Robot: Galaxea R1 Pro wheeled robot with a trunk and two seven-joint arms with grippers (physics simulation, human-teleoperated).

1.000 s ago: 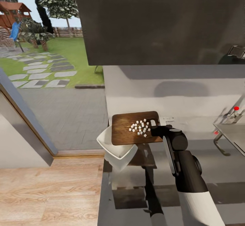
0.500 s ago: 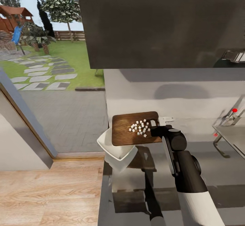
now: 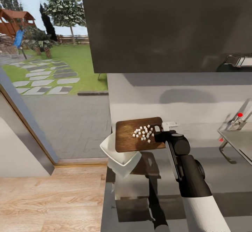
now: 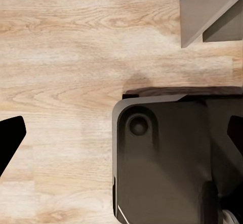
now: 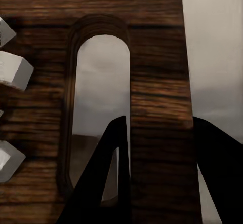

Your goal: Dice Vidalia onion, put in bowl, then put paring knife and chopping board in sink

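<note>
Holding the chopping board point(image 3: 134, 139) by its hole end, our right gripper point(image 3: 160, 135), fingers point(image 5: 114, 178) clamped across the wood, keeps it level over the bowl point(image 3: 117, 155) so the diced onion point(image 3: 142, 132) can slide in; our left gripper's fingers point(image 4: 10, 140) are spread above the floor point(image 4: 61, 57).

A home kitchen is being shown. A glossy grey tabletop point(image 3: 217, 176) is being flanked by a steel sink point(image 3: 239, 142) with a red-tipped tap lever point(image 3: 239, 115), and a dark wall cabinet point(image 3: 164, 25) is being hung above. Wooden flooring point(image 3: 49, 197) and a garden point(image 3: 59, 67) outside are being seen beside it.
</note>
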